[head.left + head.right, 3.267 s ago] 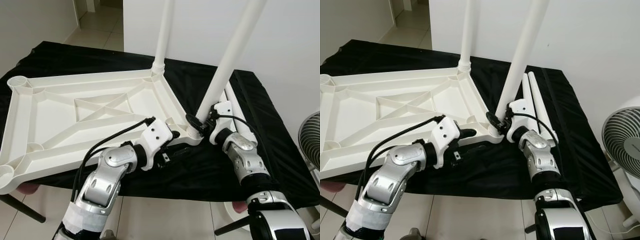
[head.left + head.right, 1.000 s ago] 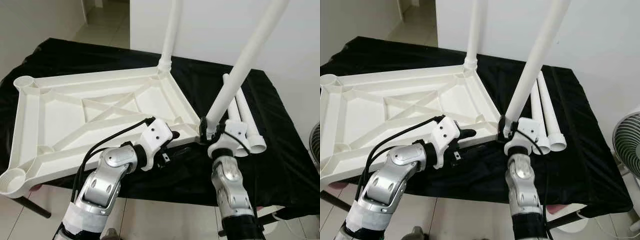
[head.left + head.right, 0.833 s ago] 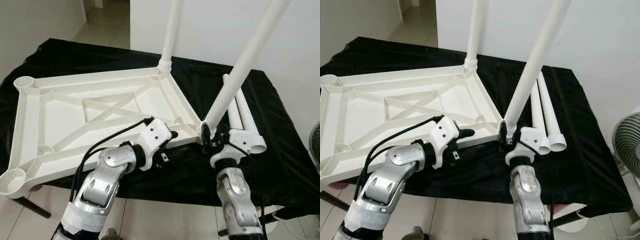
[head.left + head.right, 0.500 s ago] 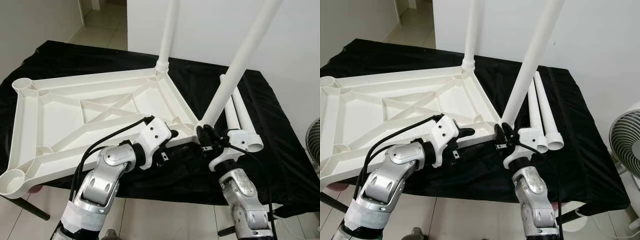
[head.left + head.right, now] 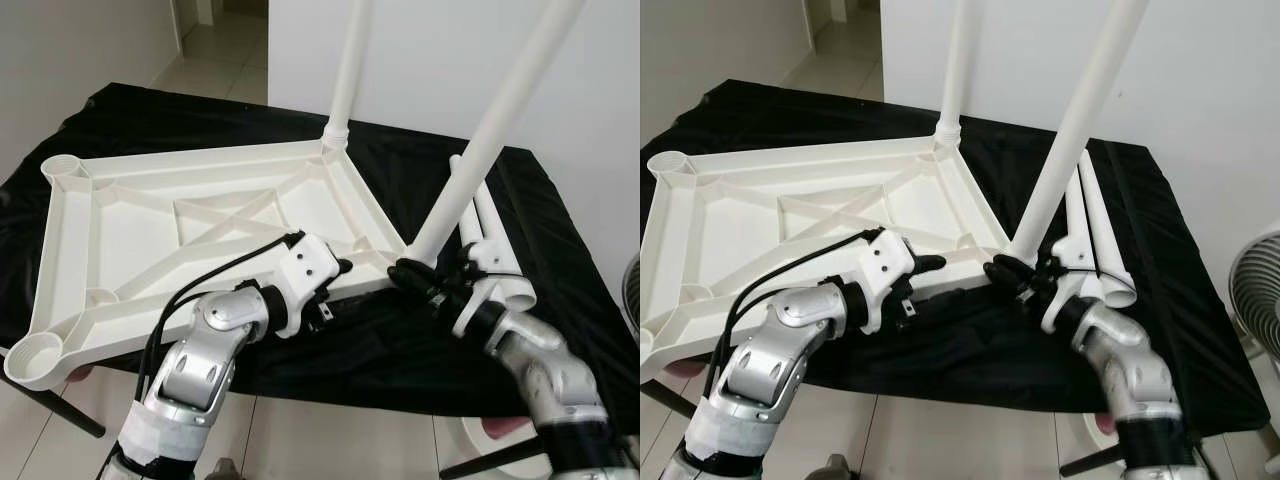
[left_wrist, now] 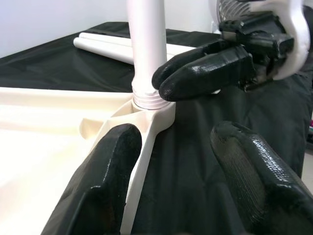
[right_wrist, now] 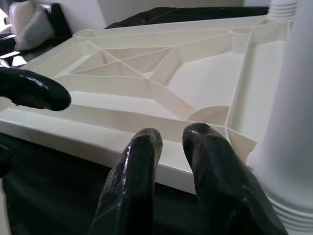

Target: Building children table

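Two legs are in, and we think two are left.

We see the white plastic table top [image 5: 200,230] lying upside down on the black cloth [image 5: 400,340]. Two white plastic legs stand in its corners: the far leg [image 5: 350,70] and the near leg [image 5: 490,130]. Two spare white tubes [image 5: 495,255] lie beside it. Our left gripper [image 5: 340,275] is spread wide around the top's edge. Our right gripper [image 5: 405,272] sits by the near leg's bottom, its fingers [image 7: 146,166] close together, holding nothing.

Two silver jointed arms with white wrist housings; a black cable loops along the left arm [image 5: 215,340]. Each gripper has two rounded, glossy black fingers [image 6: 107,191].
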You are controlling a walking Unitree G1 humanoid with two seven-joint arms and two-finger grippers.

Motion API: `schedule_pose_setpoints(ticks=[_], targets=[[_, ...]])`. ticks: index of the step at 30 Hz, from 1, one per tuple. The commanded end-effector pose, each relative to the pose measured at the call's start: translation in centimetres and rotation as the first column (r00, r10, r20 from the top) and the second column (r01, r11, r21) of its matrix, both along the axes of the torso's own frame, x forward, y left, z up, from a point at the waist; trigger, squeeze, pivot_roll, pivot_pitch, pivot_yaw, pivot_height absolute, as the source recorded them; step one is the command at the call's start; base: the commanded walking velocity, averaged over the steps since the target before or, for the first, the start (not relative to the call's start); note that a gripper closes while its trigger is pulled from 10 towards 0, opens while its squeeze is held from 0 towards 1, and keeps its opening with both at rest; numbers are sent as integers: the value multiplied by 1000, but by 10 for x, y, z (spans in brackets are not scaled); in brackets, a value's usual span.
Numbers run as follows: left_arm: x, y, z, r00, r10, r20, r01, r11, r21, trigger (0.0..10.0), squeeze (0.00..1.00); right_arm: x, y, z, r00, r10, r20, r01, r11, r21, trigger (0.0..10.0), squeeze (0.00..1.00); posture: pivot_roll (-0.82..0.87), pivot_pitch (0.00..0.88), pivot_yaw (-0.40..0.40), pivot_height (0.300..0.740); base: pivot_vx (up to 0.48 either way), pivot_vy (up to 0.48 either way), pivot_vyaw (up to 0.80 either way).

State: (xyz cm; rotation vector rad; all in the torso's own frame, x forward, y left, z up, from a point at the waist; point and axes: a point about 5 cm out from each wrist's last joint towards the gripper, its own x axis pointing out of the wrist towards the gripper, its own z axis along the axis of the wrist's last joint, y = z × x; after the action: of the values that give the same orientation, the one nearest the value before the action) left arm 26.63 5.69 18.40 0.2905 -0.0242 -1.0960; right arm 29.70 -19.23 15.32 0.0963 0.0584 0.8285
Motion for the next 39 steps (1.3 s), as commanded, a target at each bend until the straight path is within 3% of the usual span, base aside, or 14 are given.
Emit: schedule_pose_setpoints(ticks=[1, 11, 18, 26, 30, 33, 36, 39], targets=[[1, 0, 1, 997, 72, 20, -72, 997, -9, 10000, 0, 1, -6, -1, 1000, 7, -24, -7, 1000, 15, 10000, 0, 174, 48, -89, 740, 0, 0, 0], [0, 2, 1, 997, 75, 17, -74, 997, -5, 10000, 0, 17, -32, 11, 982, 157, -102, -157, 988, 4, 10000, 0, 173, 71, -88, 740, 0, 0, 0], [-1, 2, -1, 997, 77, 12, -77, 997, 11, 10000, 0, 36, -38, 16, 995, 73, -74, -72, 997, 15, 10000, 0, 175, 81, -88, 740, 0, 0, 0], [7, 4, -10, 988, 157, 3, -156, 985, 74, 10000, 0, 53, -33, 21, 999, -48, -23, 51, 991, 120, 10000, 0, 175, 87, -85, 740, 0, 0, 0], [13, 5, -13, 977, 214, -9, -213, 973, 95, 10000, 0, 64, -32, 26, 955, -277, 106, 257, 951, 171, 10000, 0, 171, 87, -81, 740, 0, 0, 0], [15, 5, -14, 973, 229, -9, -227, 969, 101, 10000, 0, 64, -30, 28, 930, -332, 160, 303, 936, 178, 10000, 0, 170, 87, -78, 740, 0, 0, 0], [20, 7, -14, 962, 272, -14, -269, 957, 107, 10000, 0, 64, -24, 28, 843, -472, 259, 455, 881, 127, 10000, 0, 168, 86, -74, 740, 0, 0, 0], [22, 9, -14, 957, 291, -14, -288, 952, 106, 10000, 0, 60, -15, 28, 819, -464, 338, 461, 882, 96, 10000, 0, 168, 87, -71, 740, 0, 0, 0]])
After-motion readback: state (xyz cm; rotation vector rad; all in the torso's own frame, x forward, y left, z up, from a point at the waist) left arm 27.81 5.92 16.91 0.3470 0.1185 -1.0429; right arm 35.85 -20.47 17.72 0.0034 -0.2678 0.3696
